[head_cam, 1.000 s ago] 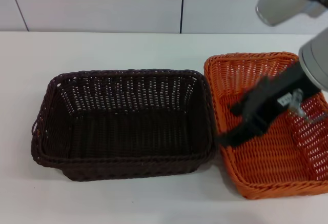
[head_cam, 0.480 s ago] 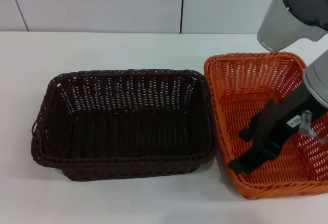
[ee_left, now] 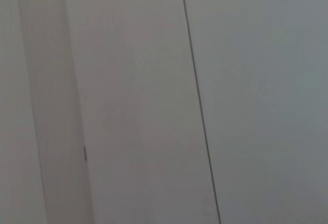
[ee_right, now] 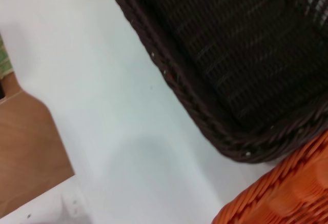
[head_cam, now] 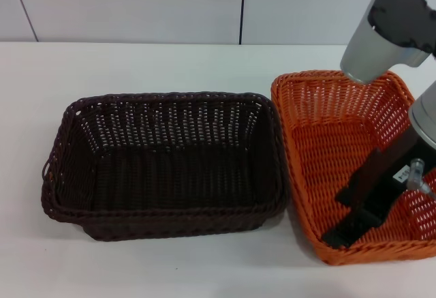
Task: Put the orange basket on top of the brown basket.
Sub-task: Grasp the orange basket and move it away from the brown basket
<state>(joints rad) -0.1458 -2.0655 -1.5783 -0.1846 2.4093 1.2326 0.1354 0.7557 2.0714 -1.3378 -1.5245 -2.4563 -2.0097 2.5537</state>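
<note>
Sitting side by side on the white table [head_cam: 170, 63], the two baskets show that the stacking is not yet done: the orange basket [head_cam: 320, 148] rests on the tabletop on the robot's right, and the brown basket [head_cam: 163, 165] rests just beside it toward the left, their facing sides close together or touching. Both are upright and nothing lies inside either one. The right gripper [head_cam: 354, 219] hovers above the orange basket, over its floor near the front wall, with its dark fingers pointing toward the front rim. Whether those fingers are spread or closed, or gripping the wicker, I cannot tell from the head view, and the right wrist view shows none of them, only a corner of the brown basket, a bit of orange weave and bare table. The left gripper is not in view; its wrist camera faces a plain pale wall [ee_left: 154, 101], so that arm looks parked. By my reading the task is at its start: a hold on the orange basket has yet to be confirmed, and the lift, the carry leftward over the brown basket and the setting down all remain.
</note>
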